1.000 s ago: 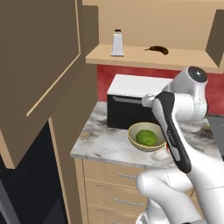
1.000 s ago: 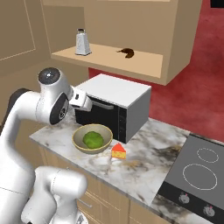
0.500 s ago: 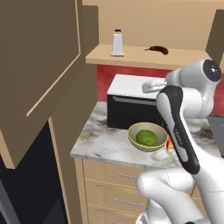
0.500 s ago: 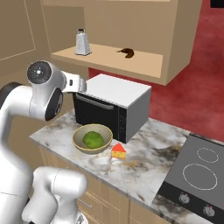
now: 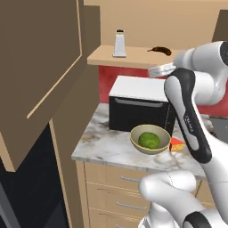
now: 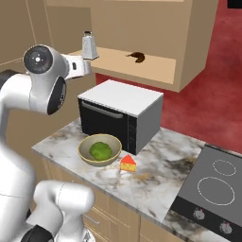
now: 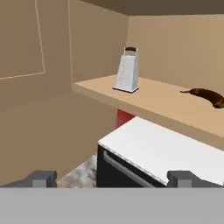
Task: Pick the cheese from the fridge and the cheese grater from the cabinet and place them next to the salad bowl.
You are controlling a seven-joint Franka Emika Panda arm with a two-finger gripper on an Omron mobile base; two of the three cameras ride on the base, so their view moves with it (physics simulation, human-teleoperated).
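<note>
In the left base view, the small grey metal tapered box grater (image 5: 119, 43) stands upright on the shelf of the light tan wooden wall cabinet (image 5: 133, 55), door swung open. Below, on the marble table (image 5: 107, 144), the small orange-yellow cheese wedge with a red side (image 5: 177, 144) lies just beside the round beige-tan salad bowl holding a green lettuce ball (image 5: 150, 139).

In the right base view, the grater stands near the shelf's left end, above the black-and-white microwave (image 6: 122, 113).

In the hand view, the claw (image 7: 111, 178) is spread wide and empty, aimed toward the grater. The grater looks light, stiff and slippery (thin sheet metal, likely). A pinch across its narrower upper body would probably hold best.
</note>
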